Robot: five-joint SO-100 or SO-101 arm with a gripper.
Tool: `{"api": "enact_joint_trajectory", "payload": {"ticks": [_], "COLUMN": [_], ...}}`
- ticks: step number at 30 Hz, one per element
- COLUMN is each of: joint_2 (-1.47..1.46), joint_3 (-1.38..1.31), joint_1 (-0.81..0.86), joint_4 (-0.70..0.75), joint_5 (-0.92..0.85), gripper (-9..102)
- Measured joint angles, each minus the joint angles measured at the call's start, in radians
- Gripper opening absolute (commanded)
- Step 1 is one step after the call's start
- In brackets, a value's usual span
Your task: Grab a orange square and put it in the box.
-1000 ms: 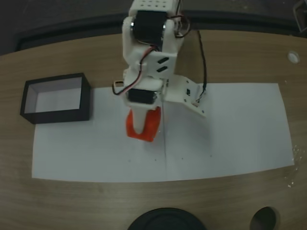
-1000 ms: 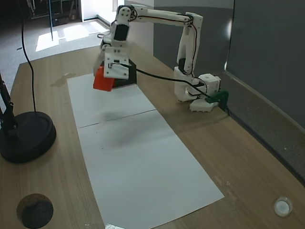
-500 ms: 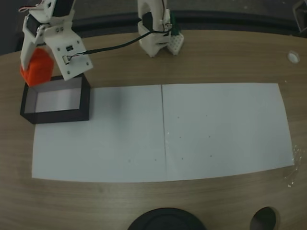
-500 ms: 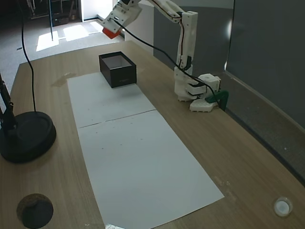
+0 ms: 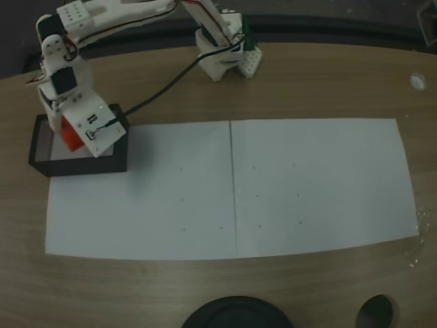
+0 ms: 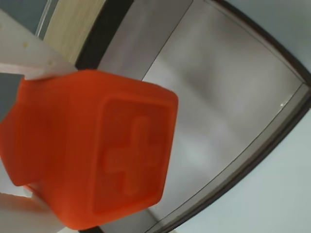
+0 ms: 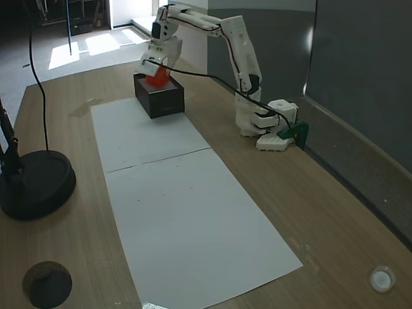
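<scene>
One orange square (image 6: 97, 155) sits clamped in the pincer (image 5: 76, 134) over the box (image 5: 109, 162)

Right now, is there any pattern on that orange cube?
Yes: the orange cube has a raised plus sign on one face, clearest in the wrist view.

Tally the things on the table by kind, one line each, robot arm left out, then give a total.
Orange cube: 1, held in the gripper over the box
Black box: 1
White paper sheets: 2, side by side
Round black stand base: 1
Total: 5
</scene>
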Motion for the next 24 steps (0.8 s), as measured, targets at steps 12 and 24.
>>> {"api": "enact_joint_trajectory", "payload": {"ticks": [12, 24], "joint_2": [-0.048, 0.13], "joint_3": [-0.002, -0.328], "joint_1": [0.005, -0.109], "joint_4": [-0.008, 0.152], "joint_5": [-0.006, 0.002], "gripper": [34, 21]}}
